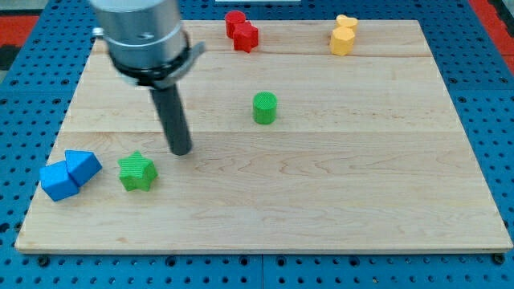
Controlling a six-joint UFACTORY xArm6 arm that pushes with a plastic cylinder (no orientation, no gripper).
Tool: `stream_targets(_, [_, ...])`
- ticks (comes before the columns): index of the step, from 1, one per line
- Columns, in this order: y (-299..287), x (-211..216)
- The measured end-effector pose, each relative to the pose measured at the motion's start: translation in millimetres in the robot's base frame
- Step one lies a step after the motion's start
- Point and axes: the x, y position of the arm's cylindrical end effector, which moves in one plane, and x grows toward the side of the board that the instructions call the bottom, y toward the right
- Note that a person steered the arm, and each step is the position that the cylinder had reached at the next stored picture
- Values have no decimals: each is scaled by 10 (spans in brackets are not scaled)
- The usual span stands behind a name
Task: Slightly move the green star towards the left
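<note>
Blue pegboard surrounded a pale wooden counter (pixel 321 209) that filled most of the single camera view. No fingers were fitted to the arm; it ended in a dark rod, nothing was held by it, and my tip (pixel 181 151) was seen resting on the wood left of centre. The green star (pixel 137 172) was found near the counter's lower-left part, just below and to the view's left of my tip, close to it but apart.

To the view's left of the star, two blue blocks (pixel 70 174) of angular shape were set touching each other near the counter's left edge, directly on the star's left side with a small gap between. A green cylinder (pixel 265 107) was placed near the middle, well to the right of the rod. Two red blocks (pixel 241 31) were pressed together at the top edge, and two yellow blocks (pixel 343 36) at the top right.

The star was seen lying flat, bright green, its points rounded.
</note>
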Motion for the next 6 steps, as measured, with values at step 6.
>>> stream_targets(6, [1849,-532])
